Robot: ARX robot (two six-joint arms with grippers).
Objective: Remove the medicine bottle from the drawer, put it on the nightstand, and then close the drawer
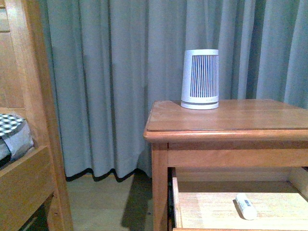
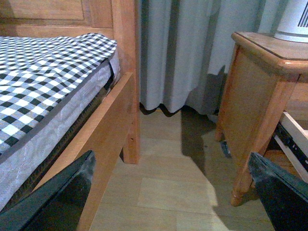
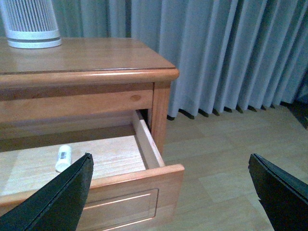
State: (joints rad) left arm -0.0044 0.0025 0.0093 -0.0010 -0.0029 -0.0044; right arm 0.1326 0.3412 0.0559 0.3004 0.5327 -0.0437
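Looking out from the body camera, I see a grey-blue curtain [image 1: 120,72] filling the far side of the scene and hanging down to the pale wood floor [image 1: 101,202]. On the left stands the wooden bed frame [image 1: 29,96], and my left wrist camera shows its mattress [image 2: 48,86] under a black-and-white checked cover. Right of the bed, across a strip of bare floor, is the nightstand [image 1: 231,118], reddish-brown with a rounded edge to its top. A white-and-grey ribbed appliance [image 1: 199,79] stands upright on the far part of that top, toward its left side.

Below the top, the drawer [image 1: 211,207] is pulled out toward me, its pale wood inside exposed; the right wrist camera shows its panelled front standing well clear of the cabinet.

The left fingers [image 2: 67,197] are spread wide with nothing between them, low beside the bed and facing the floor between bed and nightstand. The right fingers [image 3: 62,197] are equally wide apart and empty, just in front of the open drawer.

The medicine bottle [image 1: 246,206] lies on its side on the drawer floor, apart from the drawer's walls, and its label shows in the right wrist view.
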